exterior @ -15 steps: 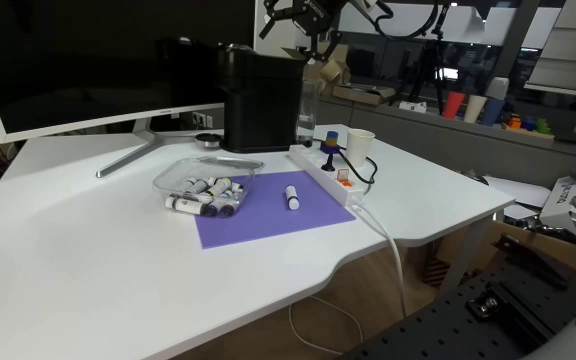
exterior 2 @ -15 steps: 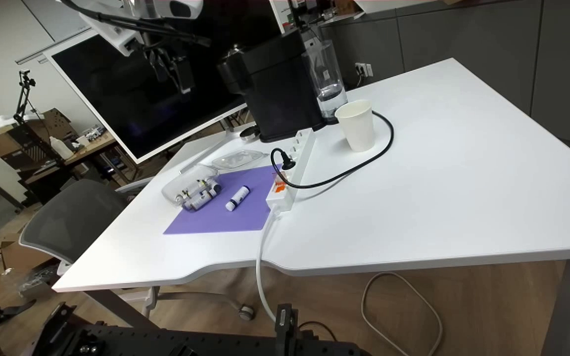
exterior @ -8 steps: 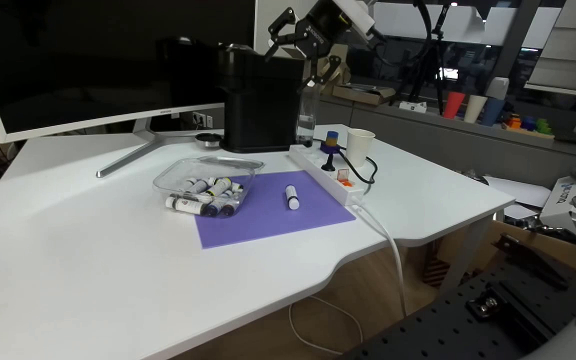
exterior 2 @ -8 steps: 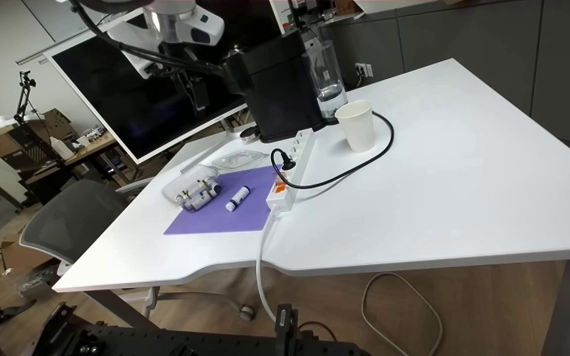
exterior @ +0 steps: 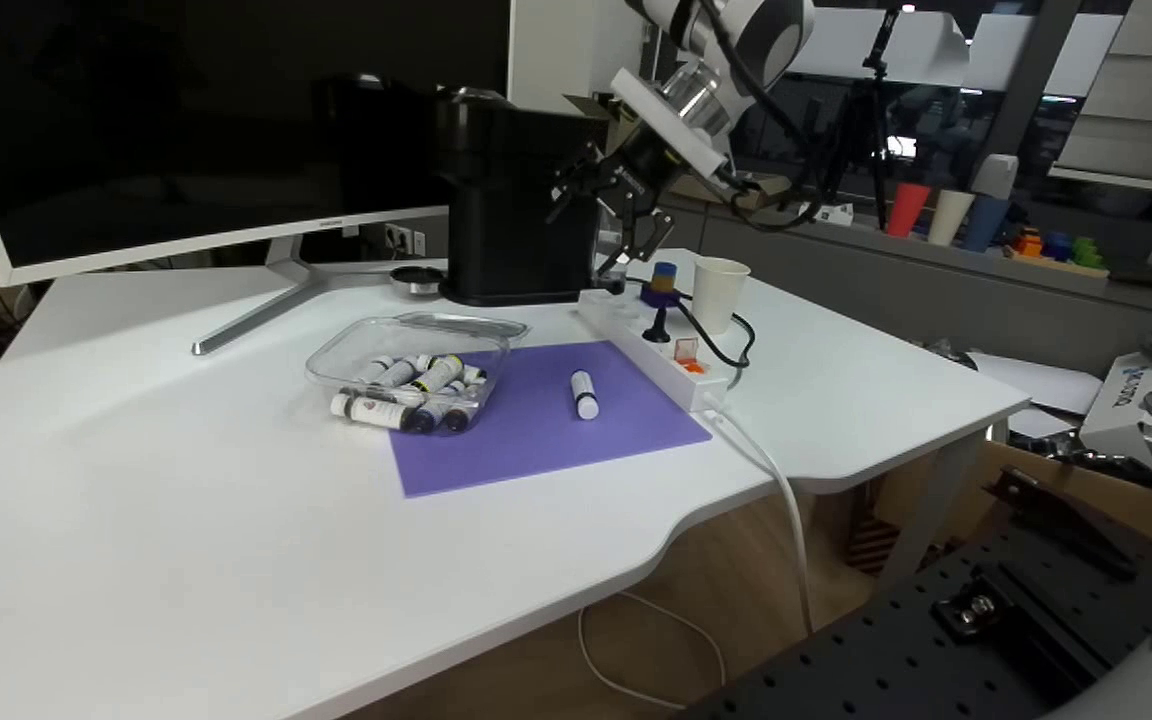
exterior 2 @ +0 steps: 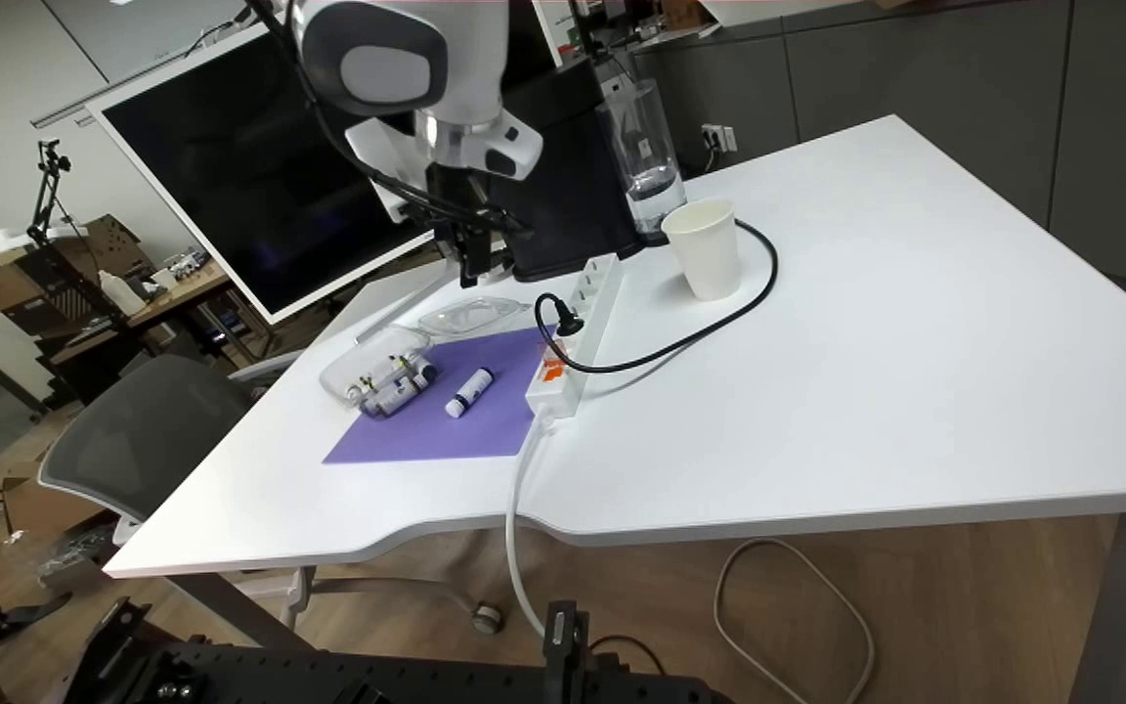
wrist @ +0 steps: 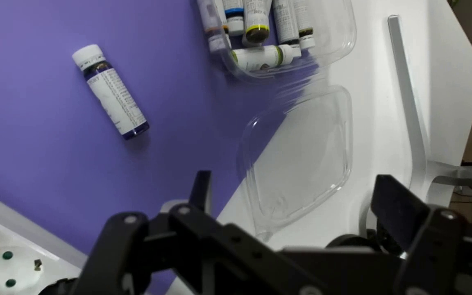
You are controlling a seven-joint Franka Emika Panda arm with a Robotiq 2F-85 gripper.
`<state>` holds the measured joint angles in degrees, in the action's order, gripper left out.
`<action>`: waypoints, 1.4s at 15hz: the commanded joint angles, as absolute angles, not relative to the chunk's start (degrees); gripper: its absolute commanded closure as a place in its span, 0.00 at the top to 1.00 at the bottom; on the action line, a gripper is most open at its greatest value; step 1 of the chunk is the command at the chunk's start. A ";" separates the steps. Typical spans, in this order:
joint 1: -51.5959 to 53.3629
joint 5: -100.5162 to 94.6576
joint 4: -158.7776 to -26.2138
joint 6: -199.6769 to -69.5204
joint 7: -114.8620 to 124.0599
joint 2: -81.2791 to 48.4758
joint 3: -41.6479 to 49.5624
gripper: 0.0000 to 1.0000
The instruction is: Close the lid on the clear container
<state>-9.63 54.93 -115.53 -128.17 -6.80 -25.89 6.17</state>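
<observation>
One thin, round-cornered transparent plastic lid (wrist: 305,151) lies partly over one purple rectangular mat (wrist: 178,102) and partly over one white table (exterior: 186,520), just beside one low transparent plastic tub (wrist: 334,24). The tub stands uncovered and holds at least six small white-labelled bottles (wrist: 256,16), too overlapped to count exactly; one more white-capped bottle (wrist: 117,100) lies alone on the mat. One black gripper (wrist: 295,196) hangs above the table, its two fingers (wrist: 398,209) well apart, the lid showing between them in the wrist view. One white paper cup (exterior: 719,290) stands near one white power strip (exterior: 651,352)
</observation>
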 commanded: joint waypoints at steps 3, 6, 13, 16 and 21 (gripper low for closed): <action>-9.62 54.74 -103.39 -126.66 -5.30 -37.89 3.23 1.00; -7.98 53.56 -100.12 -127.74 -4.31 -41.35 2.04 1.00; -7.88 54.38 -101.41 -128.74 -6.49 -41.88 1.01 1.00; -7.81 54.38 -102.11 -129.15 -6.59 -41.97 1.08 1.00; -7.81 54.20 -102.10 -131.38 -6.61 -43.54 1.30 1.00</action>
<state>-7.44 54.89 -102.05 -130.16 -6.89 -42.98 1.42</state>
